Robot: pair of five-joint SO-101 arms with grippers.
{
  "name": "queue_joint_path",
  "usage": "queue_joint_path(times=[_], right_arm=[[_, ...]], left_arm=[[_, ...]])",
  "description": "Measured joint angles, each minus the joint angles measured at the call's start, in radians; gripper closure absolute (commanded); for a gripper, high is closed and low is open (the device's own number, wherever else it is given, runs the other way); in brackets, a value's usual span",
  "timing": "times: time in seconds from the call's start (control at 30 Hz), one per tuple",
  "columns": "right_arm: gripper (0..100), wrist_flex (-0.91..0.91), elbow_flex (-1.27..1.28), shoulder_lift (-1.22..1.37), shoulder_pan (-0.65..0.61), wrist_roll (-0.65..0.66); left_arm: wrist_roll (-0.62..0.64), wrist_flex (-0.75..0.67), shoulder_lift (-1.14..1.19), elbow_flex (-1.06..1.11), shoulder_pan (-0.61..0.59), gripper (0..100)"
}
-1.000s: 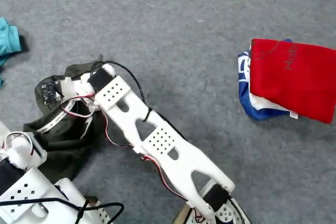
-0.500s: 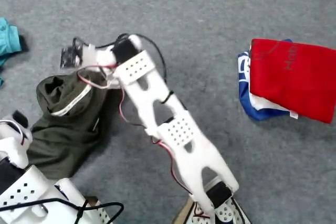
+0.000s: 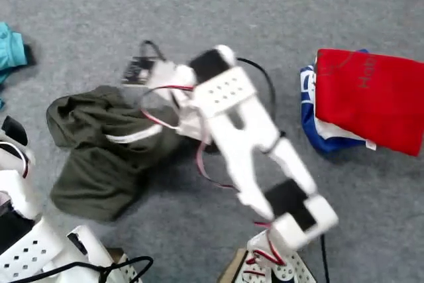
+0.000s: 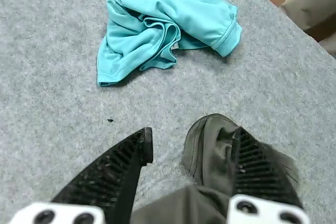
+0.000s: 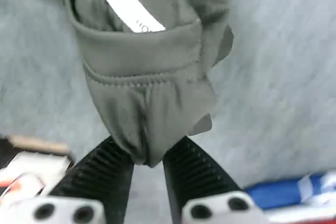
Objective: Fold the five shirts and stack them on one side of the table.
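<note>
A crumpled olive shirt (image 3: pixel 99 157) lies at the table's left. My right gripper (image 5: pixel 147 158) is shut on a fold of the olive shirt (image 5: pixel 147 77) with a white neck band, holding that edge near the table's middle (image 3: pixel 182 120). My left gripper (image 4: pixel 191 145) stands open at the front left, just short of the olive shirt (image 4: pixel 215 145), nothing between its fingers. A teal shirt (image 4: pixel 163 24) lies bunched beyond it, at the table's left edge (image 3: pixel 10 51). A folded red shirt (image 3: pixel 368 101) tops a stack over a blue shirt (image 3: pixel 311 124) at the right.
The grey table (image 3: pixel 265 24) runs bare across the back and between the olive shirt and the stack. A corner of the blue shirt (image 5: pixel 294 192) lies close to my right gripper. The arm bases stand at the front edge.
My right arm has swung up and to the right with the olive shirt's edge in its grip, pulling the shirt out toward the table's middle. The left arm has drawn back slightly.
</note>
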Motion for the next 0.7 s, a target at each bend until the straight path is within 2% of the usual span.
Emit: queue_joint_path(times=[0.2,0.3,0.53,0.7], right_arm=[[99.5,0.0,0.233,-0.103,0.215,-0.002],[98.3,0.0,0.292,-0.103,0.315,0.017],[75.2,0.0,0.354,-0.103,0.512,0.08],[74.2,0.0,0.354,-0.13,0.586,0.132]], left_arm=[[0.0,0.077,0.0,-0.002,0.0,75],[0.0,0.078,0.0,-0.002,-0.043,75],[-0.072,0.078,0.0,-0.002,-0.176,75],[-0.097,0.078,0.0,-0.002,-0.262,75]])
